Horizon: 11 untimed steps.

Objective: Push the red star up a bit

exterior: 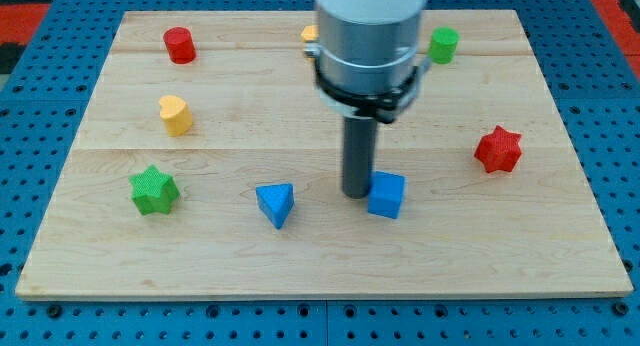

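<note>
Item: red star-shaped block [498,149], at three o'clock on the pale wooden worktop [320,256], standing alone and well apart from my tip [358,193]; no gripper fitted, so no jaws to report open or closed. My tip: dark rod end near centre, touching or just beside the blue cube [386,195] at its nine o'clock side; blue triangular block [275,203] further toward nine o'clock. Handling advice: skirt the cube, arrive at the star's six o'clock side, centre on it, then push briefly toward twelve o'clock; stop early to keep the nudge small.
</note>
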Motion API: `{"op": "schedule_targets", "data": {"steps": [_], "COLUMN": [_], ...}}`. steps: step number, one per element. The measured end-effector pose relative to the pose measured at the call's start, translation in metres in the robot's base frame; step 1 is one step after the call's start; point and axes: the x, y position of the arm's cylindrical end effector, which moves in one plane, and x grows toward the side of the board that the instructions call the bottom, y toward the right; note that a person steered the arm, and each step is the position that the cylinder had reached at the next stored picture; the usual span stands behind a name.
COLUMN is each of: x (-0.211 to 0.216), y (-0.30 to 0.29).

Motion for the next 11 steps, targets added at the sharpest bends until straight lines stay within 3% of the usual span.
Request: {"op": "schedule_targets", "data": {"steps": [3, 5, 9, 11], "x": [0.014, -0.022, -0.039, -0.066], "y": [0.078, 0.136, 0.193, 0.178]}}
